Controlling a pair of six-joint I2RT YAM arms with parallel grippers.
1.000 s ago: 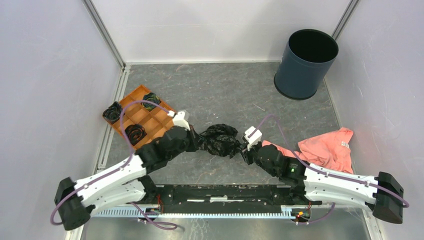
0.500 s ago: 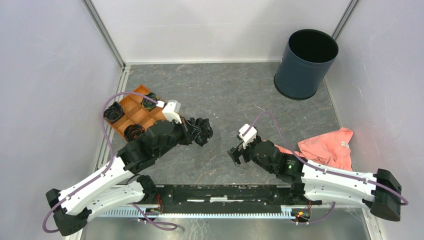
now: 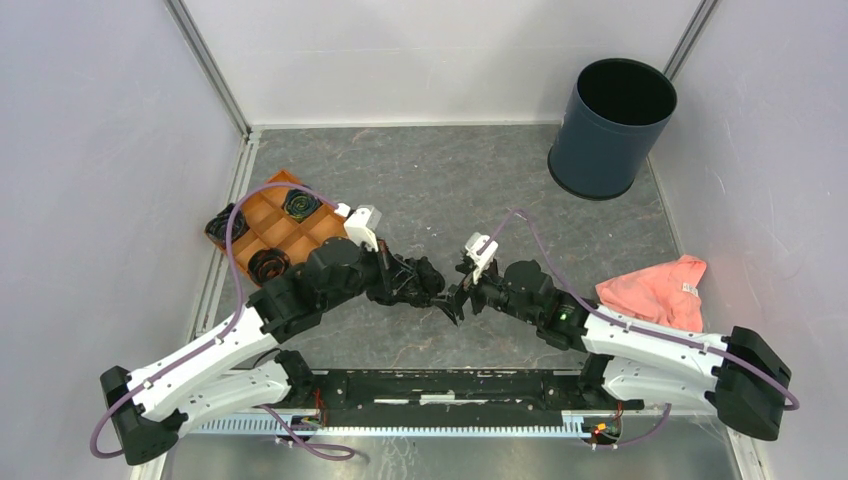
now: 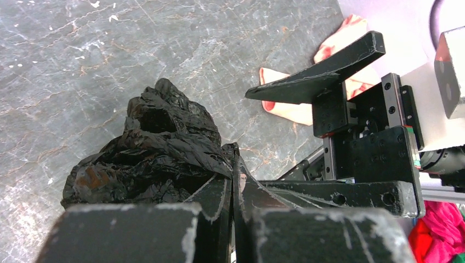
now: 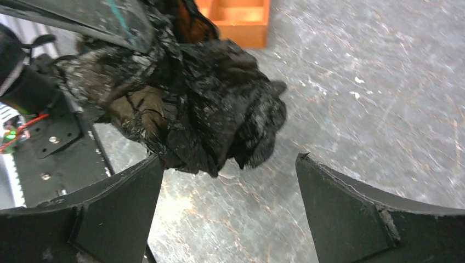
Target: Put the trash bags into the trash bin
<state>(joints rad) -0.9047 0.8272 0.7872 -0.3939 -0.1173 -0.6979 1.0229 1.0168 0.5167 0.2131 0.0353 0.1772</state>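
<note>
- The left gripper, jaws shut tight on a crumpled bag, has risen a little beside the tray.
- The right gripper has come forward to meet it. Its jaws, nearly closed a second ago, now stand wide on either side of the bag's free end and hold nothing.
- A second ago the bag was stretched between both grippers; now it is a tight wad.
- The bin stands upright in the far right corner, well apart from the bag.
- Other bags sit in the orange tray's compartments, and one lies at its left edge.
- A pink cloth lies by the right arm.
- The table is dark grey and marbled.
- White walls enclose it, with metal posts at the back corners.
</note>
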